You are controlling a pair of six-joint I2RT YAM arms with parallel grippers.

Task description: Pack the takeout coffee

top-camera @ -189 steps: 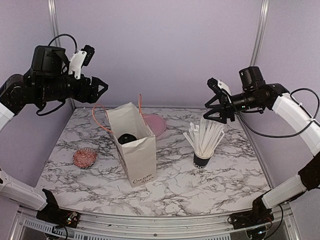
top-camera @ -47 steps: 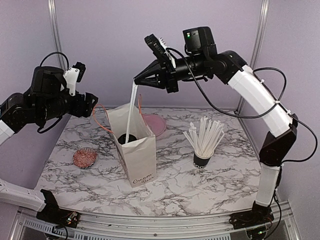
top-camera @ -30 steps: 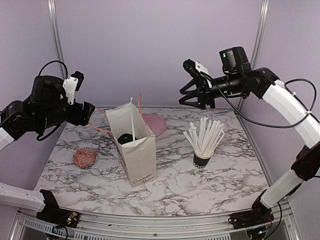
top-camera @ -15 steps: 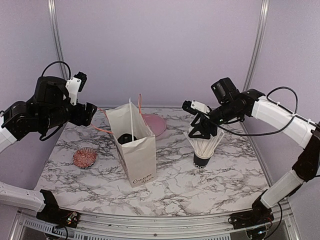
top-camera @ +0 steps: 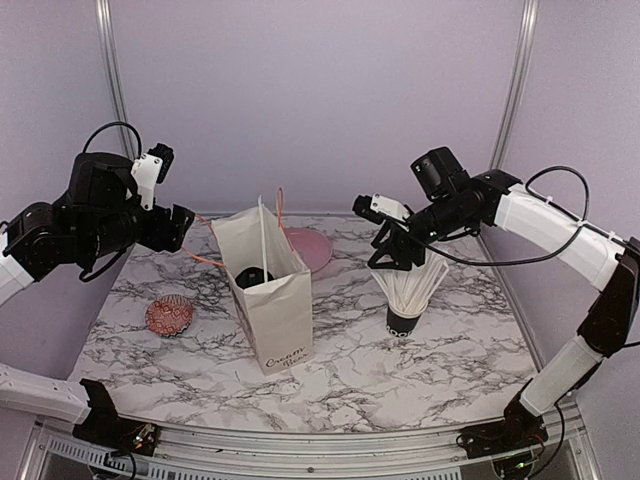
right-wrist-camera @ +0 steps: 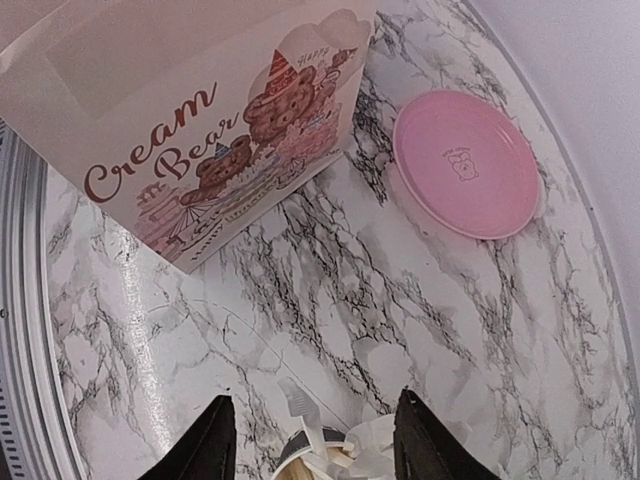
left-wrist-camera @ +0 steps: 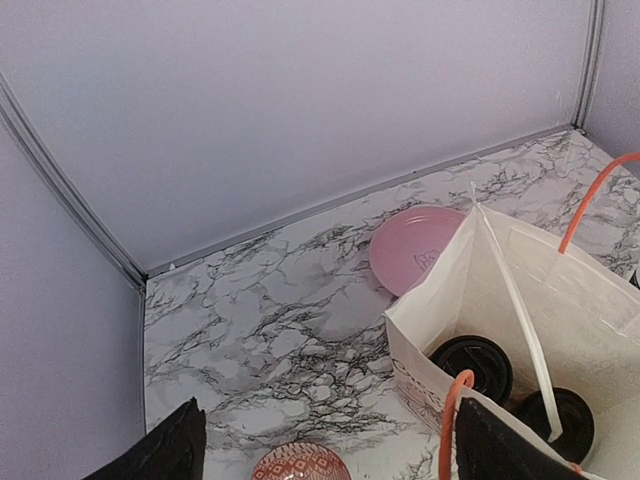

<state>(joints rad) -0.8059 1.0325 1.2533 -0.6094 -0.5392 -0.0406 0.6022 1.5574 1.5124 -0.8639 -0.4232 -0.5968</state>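
Inside bag (top-camera: 270,300), mid-table: two cups (left-wrist-camera: 472,368), black lids up, one straw (left-wrist-camera: 520,320) leaning in with them. Left gripper (left-wrist-camera: 330,445) wide open, raised left of bag. Right gripper (right-wrist-camera: 315,440) jaws apart, just above straw cup (top-camera: 405,320).

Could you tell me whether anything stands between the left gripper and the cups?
The cups sit inside the paper bag; its wall and orange handle face the left gripper. Above, only a straw crosses the opening.

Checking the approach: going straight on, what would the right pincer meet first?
Probably the white straws standing in the black cup, just beneath the right pincer.
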